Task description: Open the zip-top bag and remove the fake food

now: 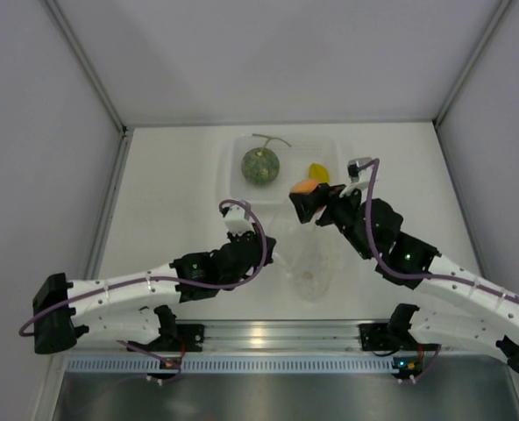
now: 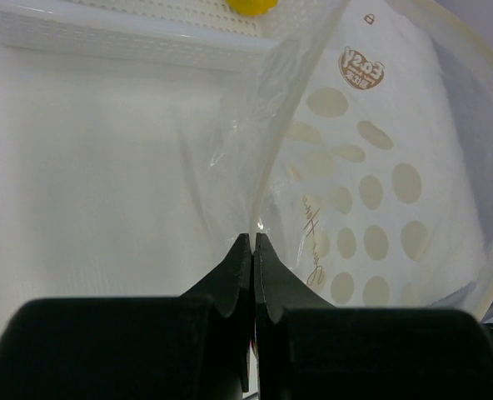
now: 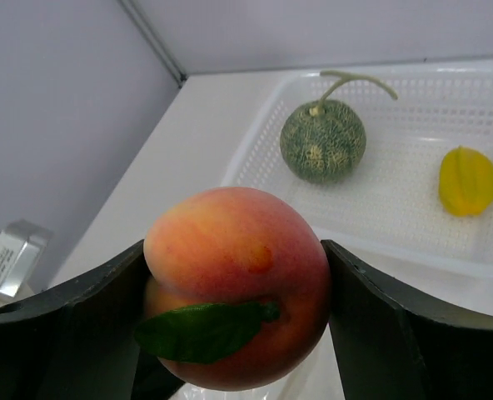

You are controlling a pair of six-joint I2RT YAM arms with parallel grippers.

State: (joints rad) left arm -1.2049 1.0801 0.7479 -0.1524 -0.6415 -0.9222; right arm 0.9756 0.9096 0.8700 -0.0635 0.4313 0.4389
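Green mottled round melon [image 1: 259, 165] and small yellow toy fruit [image 1: 318, 172] sit in pale rigid rectangular tub [image 1: 231, 158]. Right fingers [image 3: 380, 317] clamp orange-red toy peach [image 3: 234, 283] at tub's near edge. Left fingers [image 2: 230, 279] pinch clear floppy zip-top bag [image 1: 312, 267], near side of tub. Only peach drop-off left, I reckon

I count one green melon [image 1: 259, 165], one yellow fruit [image 1: 318, 172], one orange-red peach [image 3: 234, 283], three toys in all, plus one zip-top bag [image 2: 380, 183], one tub [image 3: 396, 200].
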